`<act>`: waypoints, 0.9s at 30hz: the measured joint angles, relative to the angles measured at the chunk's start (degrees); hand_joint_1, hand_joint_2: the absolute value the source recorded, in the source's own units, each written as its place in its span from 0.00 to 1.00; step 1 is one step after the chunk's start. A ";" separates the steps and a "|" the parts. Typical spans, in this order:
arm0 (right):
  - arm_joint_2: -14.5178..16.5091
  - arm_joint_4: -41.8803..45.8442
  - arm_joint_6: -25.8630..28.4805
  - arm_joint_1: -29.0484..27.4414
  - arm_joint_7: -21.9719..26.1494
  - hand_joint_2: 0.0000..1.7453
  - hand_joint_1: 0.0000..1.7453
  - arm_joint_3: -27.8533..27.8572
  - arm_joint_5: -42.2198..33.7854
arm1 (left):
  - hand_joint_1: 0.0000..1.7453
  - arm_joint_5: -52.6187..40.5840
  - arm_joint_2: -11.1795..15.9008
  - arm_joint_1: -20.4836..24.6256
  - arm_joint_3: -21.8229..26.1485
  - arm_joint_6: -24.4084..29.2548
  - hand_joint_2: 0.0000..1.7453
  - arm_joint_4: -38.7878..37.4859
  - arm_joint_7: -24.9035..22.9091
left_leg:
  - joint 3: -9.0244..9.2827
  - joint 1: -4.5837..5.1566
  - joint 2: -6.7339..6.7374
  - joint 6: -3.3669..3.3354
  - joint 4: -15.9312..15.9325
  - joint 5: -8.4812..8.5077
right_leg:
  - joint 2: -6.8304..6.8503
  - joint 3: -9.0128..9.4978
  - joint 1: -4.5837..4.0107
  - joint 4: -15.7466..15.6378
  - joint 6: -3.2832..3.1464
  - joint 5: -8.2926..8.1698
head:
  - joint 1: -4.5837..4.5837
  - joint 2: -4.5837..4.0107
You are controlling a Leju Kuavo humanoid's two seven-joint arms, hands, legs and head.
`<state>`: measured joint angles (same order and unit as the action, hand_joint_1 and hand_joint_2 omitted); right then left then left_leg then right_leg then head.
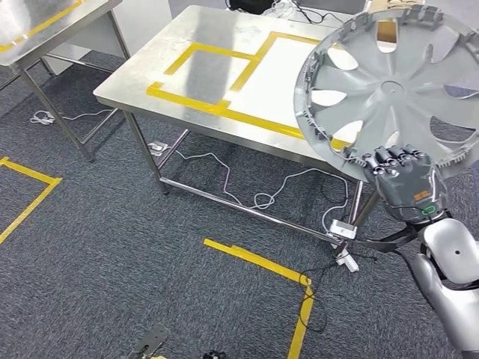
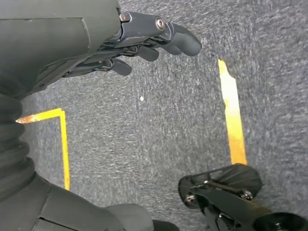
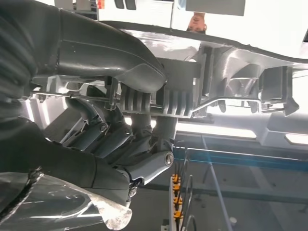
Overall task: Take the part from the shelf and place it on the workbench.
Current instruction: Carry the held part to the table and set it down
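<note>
My right hand [image 1: 406, 183] grips the part [image 1: 395, 86], a grey spoked wheel cover, by its lower rim, fingers curled over the edge; in the right wrist view the thumb [image 3: 109, 53] lies along one face of the rim and the fingers [image 3: 120, 144] press from the other. The cover stands nearly upright in the air, off the near right corner of the surface [image 1: 186, 97], with its upper part overlapping the steel top in the head view. My left hand [image 2: 145, 43] hangs over the carpet, fingers loosely apart, holding nothing.

What worries me is the grip. I hold a wide, light disc by one point on its edge, so its weight works as a lever on my fingers; I judge that a jolt as I step closer could let it swing or slide out and drop to the floor. The rim carries small clips that I think could snag or snap if I squeeze harder.

Next is the table edge: bringing the cover in low could knock its rim against the corner and twist it loose. Cables [image 1: 254, 198] trail on the floor under the surface, a tripping risk for my feet. Lowered on edge, it may roll or tip off.
</note>
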<state>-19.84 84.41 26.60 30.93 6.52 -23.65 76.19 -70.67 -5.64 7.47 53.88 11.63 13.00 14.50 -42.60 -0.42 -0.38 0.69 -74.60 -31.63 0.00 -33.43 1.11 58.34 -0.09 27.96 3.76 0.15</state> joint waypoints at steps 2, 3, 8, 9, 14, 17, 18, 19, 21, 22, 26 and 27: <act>0.30 -0.36 -0.24 0.40 0.07 1.00 1.00 -0.52 0.10 | 0.00 -0.07 0.06 0.00 0.00 -0.02 1.00 0.01 -0.01 | 2.59 0.04 -0.02 -0.36 7.38 5.24 | -0.01 0.97 0.00 -0.01 0.30 0.71 | 0.00 0.00; 0.47 -0.61 -0.51 0.80 0.12 1.00 1.00 -0.82 0.24 | 0.00 -0.13 0.08 0.01 0.00 -0.06 1.00 0.01 -0.01 | 3.94 0.13 -0.04 -0.58 10.87 6.91 | -0.03 1.24 -0.10 0.03 0.53 1.01 | -0.04 0.00; 2.24 -3.22 -2.86 4.29 0.12 1.00 1.00 -3.20 1.80 | 0.00 -0.72 -0.02 0.24 -0.20 -0.40 1.00 0.00 -0.21 | 5.65 0.24 -0.01 -1.72 15.34 6.68 | -0.07 0.72 -0.27 0.12 1.81 1.68 | -0.09 0.00; 2.69 -3.87 -3.17 5.04 0.11 1.00 1.00 -3.83 2.03 | 0.00 -0.78 -0.03 0.36 -0.26 -0.44 1.00 0.00 -0.26 | 5.91 0.14 0.00 -2.02 15.56 6.63 | -0.04 0.15 -0.23 1.16 2.01 2.29 | -0.15 0.00; 4.71 -6.71 -4.50 7.78 -0.03 1.00 1.00 -7.23 2.90 | 0.00 -1.10 -0.11 1.01 -0.43 -0.61 1.00 0.00 -0.68 | 6.80 0.11 -0.22 -2.97 15.74 5.87 | -0.03 -8.85 -0.23 15.85 2.36 6.40 | -0.27 0.00; 5.95 -7.87 -5.69 9.28 -0.23 1.00 1.00 -8.75 3.36 | 0.00 -1.45 -0.20 0.93 -0.58 -0.80 1.00 0.00 -1.02 | 8.05 0.10 -0.43 -2.59 15.62 4.90 | 0.05 -7.05 -0.23 8.75 2.18 -0.19 | -0.26 0.00; 6.38 -8.31 -6.07 9.99 -0.24 1.00 1.00 -9.24 3.49 | 0.00 -1.53 -0.21 1.03 -0.67 -0.86 1.00 0.00 -1.10 | 8.36 0.17 -0.44 -2.33 15.55 4.57 | 0.09 -5.55 -0.33 5.41 2.06 -1.94 | -0.27 0.00; 6.87 -8.76 -6.39 10.74 -0.24 1.00 1.00 -9.74 3.61 | 0.00 -1.64 -0.22 1.18 -0.76 -0.91 1.00 0.00 -1.16 | 8.45 0.24 -0.43 -2.06 15.45 4.33 | 0.12 -4.26 -0.43 2.78 1.85 -2.56 | -0.31 0.00; 7.91 -9.66 -6.86 12.10 -0.25 1.00 1.00 -10.66 3.76 | 0.00 -1.80 -0.26 1.47 -0.93 -1.01 1.00 0.00 -1.30 | 8.33 0.34 -0.35 -1.54 15.37 4.15 | 0.02 -3.14 -0.68 1.10 1.33 -1.89 | -0.30 0.01; 8.38 -10.09 -7.05 12.66 -0.28 1.00 1.00 -11.06 3.80 | 0.00 -1.86 -0.28 1.57 -1.03 -1.03 1.00 0.01 -1.34 | 8.35 0.32 -0.30 -1.27 15.38 4.03 | -0.04 -2.88 -0.61 0.69 1.00 -1.56 | -0.29 0.01; 9.85 -12.04 -7.52 13.97 -0.63 1.00 1.00 -12.45 3.87 | 0.00 -1.97 -0.19 1.71 -1.36 -1.07 1.00 0.02 -1.45 | 5.88 0.04 -0.15 0.02 9.63 1.12 | -0.01 -1.52 -0.17 0.08 -0.13 -1.15 | -0.08 0.00; 10.23 -12.51 -7.54 14.09 -0.83 1.00 1.00 -12.89 3.89 | 0.00 -1.97 -0.20 1.71 -1.37 -1.08 1.00 0.02 -1.50 | 3.77 -0.07 -0.13 0.26 5.84 -0.22 | -0.01 -1.29 -0.16 0.08 -0.30 -0.93 | 0.00 0.00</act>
<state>-9.61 71.90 19.06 45.02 5.69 -36.54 80.08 -72.65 -5.84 9.18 52.51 10.55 13.03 13.00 -38.83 -0.49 -0.51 0.96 -68.76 -31.85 -0.01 -34.72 0.95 58.41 -0.39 27.02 3.76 0.15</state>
